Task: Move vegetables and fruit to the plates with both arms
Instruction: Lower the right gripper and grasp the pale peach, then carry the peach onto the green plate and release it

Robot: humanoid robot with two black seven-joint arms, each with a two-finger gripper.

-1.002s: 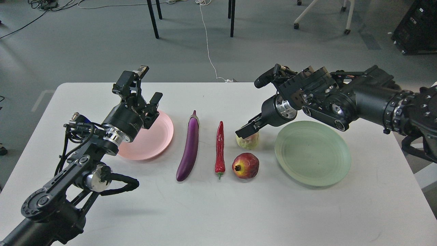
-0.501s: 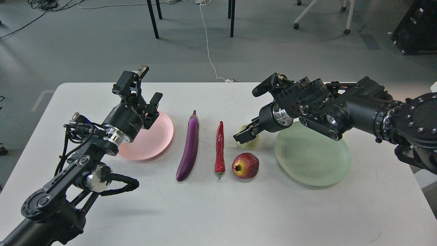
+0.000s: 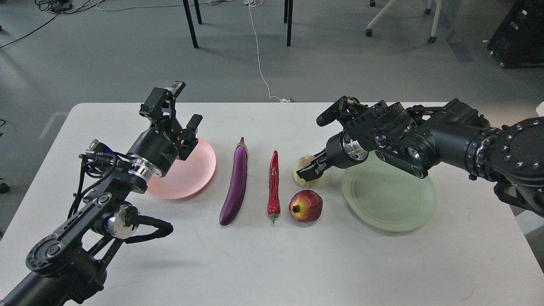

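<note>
1. The right gripper (image 3: pixel 309 169) is down at the green fruit (image 3: pixel 307 171), which sits on the table (image 3: pixel 272 255) just left of the green plate (image 3: pixel 389 191) and just beyond the pomegranate (image 3: pixel 306 206). Its dark fingers lie across the fruit's right and top face; I cannot tell whether they are clamped on it or only set around it.
2. The relation that matters: the fruit is at the gripper's tip, and the green plate lies directly to its right, under the right arm's own wrist. The carry looks like a short pull back to the right.
3. The pomegranate is near the fruit on its near side, so a lift should come up before moving sideways, or the fingers may nudge it.
4. The left gripper (image 3: pixel 178 110) hangs above the pink plate (image 3: pixel 187 174), fingers spread apart and holding nothing.
5. The eggplant (image 3: pixel 234 182) lies just right of the pink plate, long axis running far to near, stem end far. The chili (image 3: pixel 274 185) lies parallel to it, further right, green stem at the near end.
6. The left arm is the nearer one for the eggplant. Its fingers would need to close across the eggplant's width, left to right.
7. Both plates are bare; in my judgement the task is at its first pick.
</note>
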